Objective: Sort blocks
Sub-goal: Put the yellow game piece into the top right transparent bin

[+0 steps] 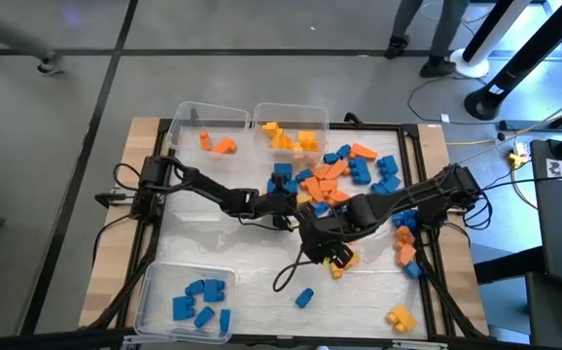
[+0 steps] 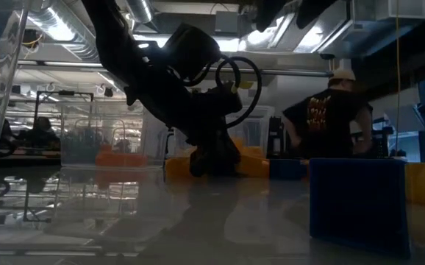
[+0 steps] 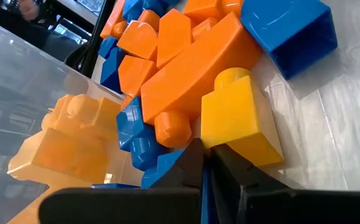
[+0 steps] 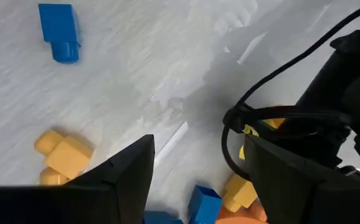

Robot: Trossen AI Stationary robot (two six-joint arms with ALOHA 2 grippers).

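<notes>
Left hand (image 1: pixel 291 207) at frame centre in the high view, reaching in from the left; in its wrist view, fingers pressed together, tips just beside a yellow block (image 3: pixel 241 118) at the edge of the pile, nothing visibly held. Right hand (image 1: pixel 332 249) just right of and below centre, reaching in from the right, fingers spread wide above bare worktop (image 1: pixel 232 248), holding nothing.

Main pile of blue and orange blocks (image 1: pixel 344 175) right of centre, upper half. More blocks along the right edge (image 1: pixel 404 245). Lone blue block (image 1: pixel 304 297) lower centre; yellow block (image 1: pixel 401 317) lower right.

Upper-left bin (image 1: pixel 208 122) with orange blocks (image 1: pixel 219 145). Bin beside it (image 1: pixel 291 115) with yellow-orange blocks (image 1: pixel 286 137). Lower-left bin (image 1: pixel 155 292) with blue blocks (image 1: pixel 201 299).

Person (image 2: pixel 329 118) standing beyond the worktop in the low view, right of centre.
</notes>
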